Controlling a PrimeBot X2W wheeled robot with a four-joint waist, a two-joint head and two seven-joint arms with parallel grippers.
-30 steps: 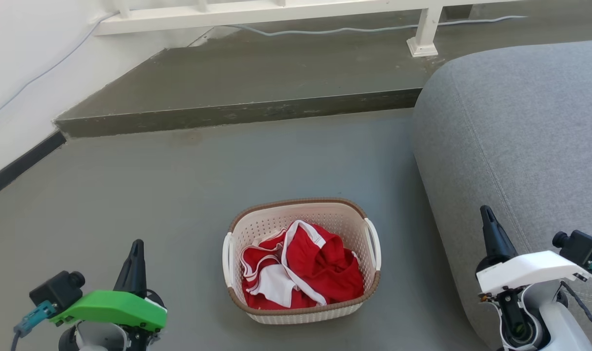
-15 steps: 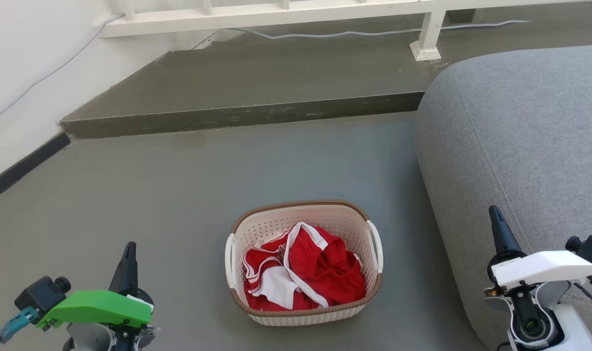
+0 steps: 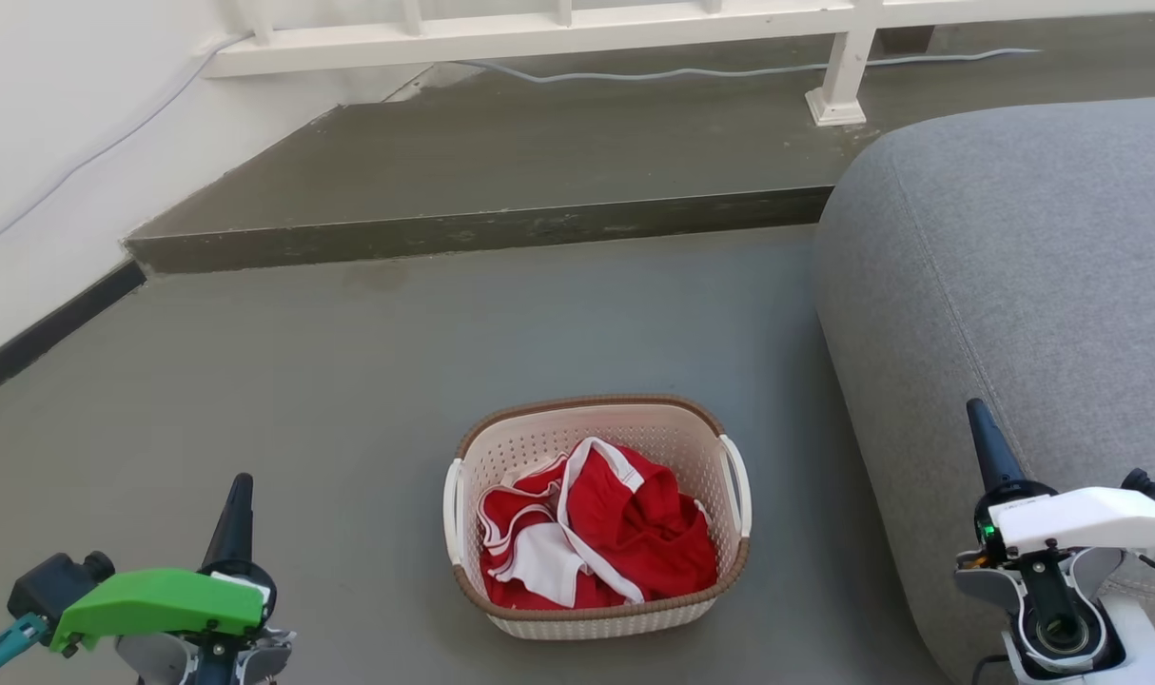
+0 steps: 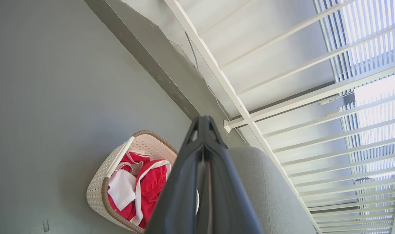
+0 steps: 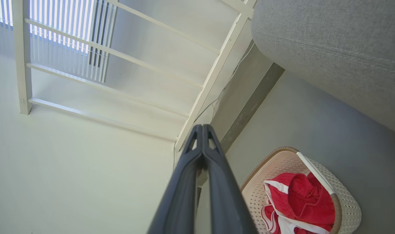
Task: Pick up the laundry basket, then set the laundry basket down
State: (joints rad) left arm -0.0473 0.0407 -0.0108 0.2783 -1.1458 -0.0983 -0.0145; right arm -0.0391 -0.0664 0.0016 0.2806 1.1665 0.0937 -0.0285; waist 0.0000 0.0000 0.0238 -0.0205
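- Laundry basket (image 3: 592,402): on the floor (image 3: 349,381), between the left gripper (image 3: 242,481) and the right gripper (image 3: 974,408), apart from both.
- Clothing (image 3: 635,523): inside the laundry basket.
- Sofa (image 3: 1015,266): right of the laundry basket, just beside the right gripper.
- Step (image 3: 482,228): beyond the laundry basket, well ahead of both grippers.
- Railing (image 3: 539,27): on the step, farthest from the grippers.

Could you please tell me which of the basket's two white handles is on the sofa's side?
The right-hand handle of the laundry basket: it is beside the grey sofa, while the left-hand handle sits opposite.
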